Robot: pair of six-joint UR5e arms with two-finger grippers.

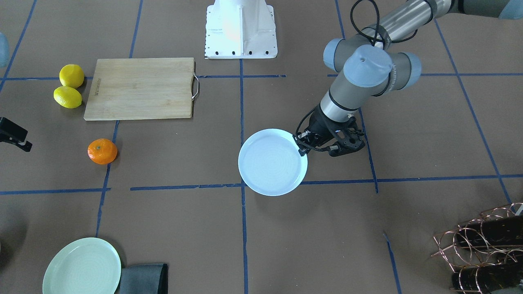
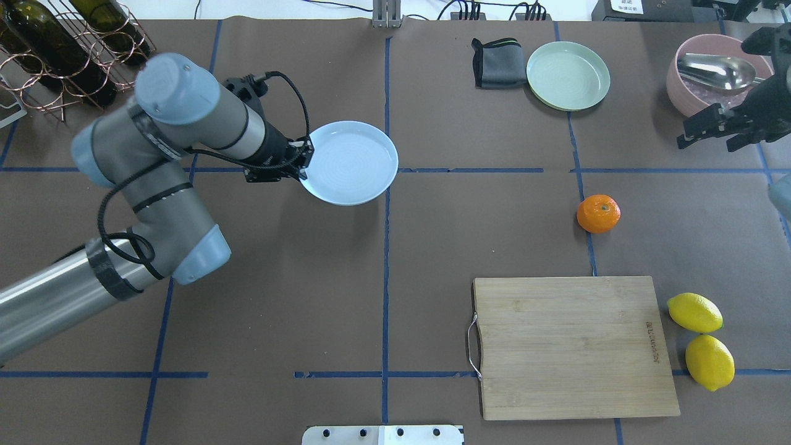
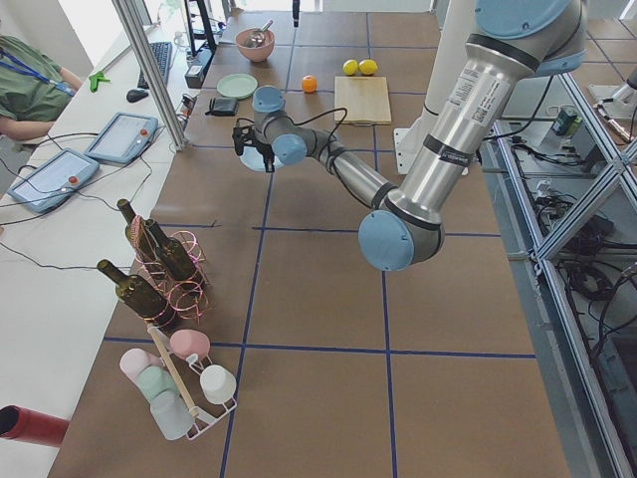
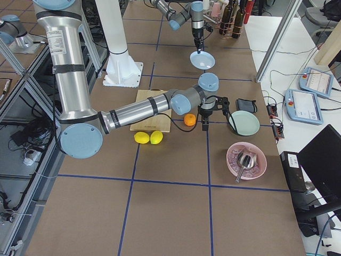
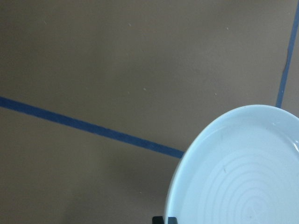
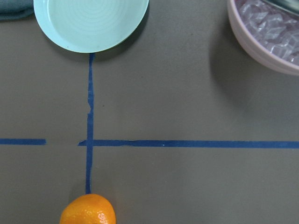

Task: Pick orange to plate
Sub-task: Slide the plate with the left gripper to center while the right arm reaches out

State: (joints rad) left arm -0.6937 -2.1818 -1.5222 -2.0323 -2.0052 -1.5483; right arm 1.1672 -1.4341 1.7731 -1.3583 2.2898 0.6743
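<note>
Left gripper pinches the glossy plate's rim; the orange lies far off, by the right gripper.
The left gripper (image 2: pixel 305 162) is clamped on the raised rim of the round, shallow, faintly ringed white plate (image 2: pixel 355 162). The right gripper (image 2: pixel 720 133), fingers apart, hovers near the dimpled, slightly flattened orange (image 2: pixel 598 214) on the matte brown table cover (image 2: pixel 432 247).

In your overhead view the plate (image 2: pixel 352 162) lies left of centre, the orange (image 2: pixel 598 213) well apart at right, the cutting board (image 2: pixel 575 346) below it, two lemons (image 2: pixel 694 313) at lower right.

Table (image 1: pixel 327 245) bears orange (image 1: pixel 102 151), 2 lemons (image 1: pixel 67 97), cutting board (image 1: pixel 141 87), green plate (image 1: pixel 81 267).
</note>
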